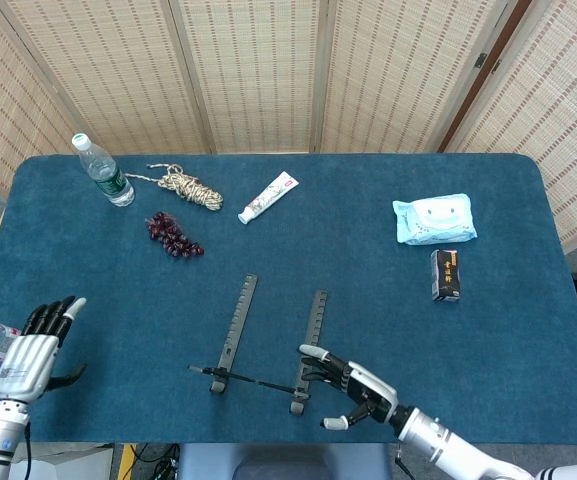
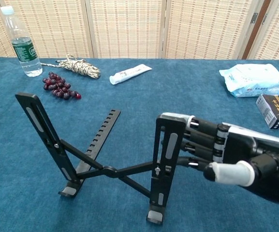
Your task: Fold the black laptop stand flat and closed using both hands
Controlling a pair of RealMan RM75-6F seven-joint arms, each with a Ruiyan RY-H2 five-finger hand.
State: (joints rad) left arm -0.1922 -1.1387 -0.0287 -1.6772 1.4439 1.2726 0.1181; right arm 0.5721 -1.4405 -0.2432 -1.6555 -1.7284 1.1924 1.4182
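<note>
The black laptop stand (image 1: pixel 239 325) stands unfolded near the front middle of the blue table (image 1: pixel 388 330). In the chest view the stand (image 2: pixel 105 171) shows two raised uprights joined by crossed bars. My right hand (image 1: pixel 358 390) is just right of the stand's right upright (image 2: pixel 169 154). Seen from the chest camera, the right hand (image 2: pixel 226 154) has its fingers stretched against that upright and its thumb held apart, gripping nothing. My left hand (image 1: pixel 38 345) hovers at the table's left front edge with fingers spread and empty, far from the stand. The chest view does not show it.
At the back left are a water bottle (image 1: pixel 103 170), a coil of rope (image 1: pixel 190 187), a bunch of dark grapes (image 1: pixel 173 235) and a white tube (image 1: pixel 268 197). A blue wipes pack (image 1: pixel 434 220) and a small black box (image 1: pixel 447 275) lie at the right.
</note>
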